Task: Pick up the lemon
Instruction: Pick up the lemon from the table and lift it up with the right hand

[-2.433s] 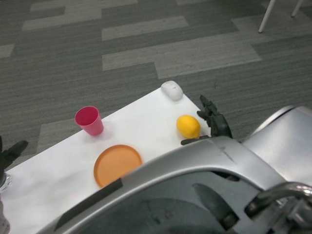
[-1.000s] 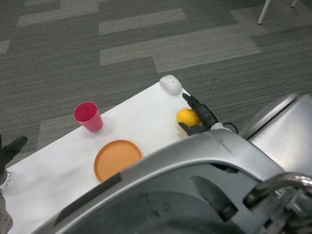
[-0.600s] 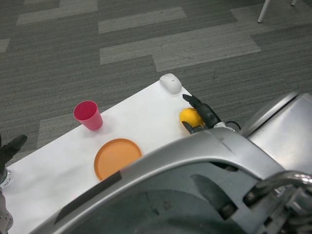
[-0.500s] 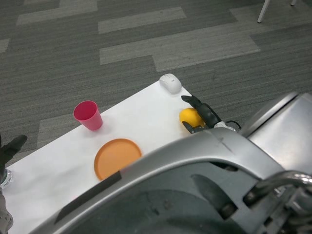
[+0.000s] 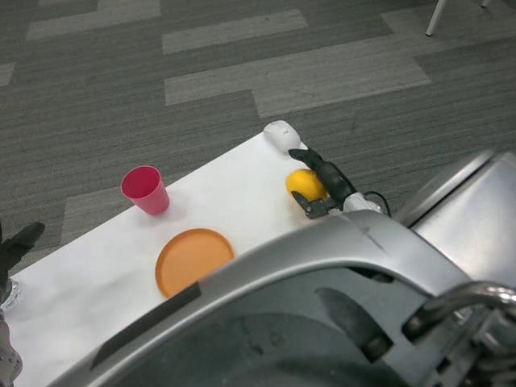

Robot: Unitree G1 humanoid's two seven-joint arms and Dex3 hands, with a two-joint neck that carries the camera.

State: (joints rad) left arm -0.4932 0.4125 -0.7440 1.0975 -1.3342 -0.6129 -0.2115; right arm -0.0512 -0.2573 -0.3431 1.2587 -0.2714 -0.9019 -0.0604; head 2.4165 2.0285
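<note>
1. Wrapping round the lemon (image 5: 303, 183), the right robot hand (image 5: 324, 184) has black fingers (image 5: 310, 157) curved over the fruit's far side and another part of the hand tucked under its near side, so the lemon sits clasped between them.
2. Whether the lemon is lifted clear of the tabletop (image 5: 226, 201) or touching it, I cannot tell.
3. At the lower right, the robot's own silver body fills much of the view and hides the forearm behind the hand.
4. Just beyond the lemon, at the tabletop's far corner, lies a white computer mouse (image 5: 280, 136), close to the fingertips but apart from them.
5. Well to the left of the lemon stands a pink cup (image 5: 146, 190), upright, mouth up.
6. Nearer than the cup and left of the lemon lies an orange plate (image 5: 194, 260), flat.
7. Far to the left of the lemon, the left robot hand (image 5: 18, 246) shows at the picture's edge, off the tabletop's side, holding nothing visible; its fingers are too cut off to judge.
</note>
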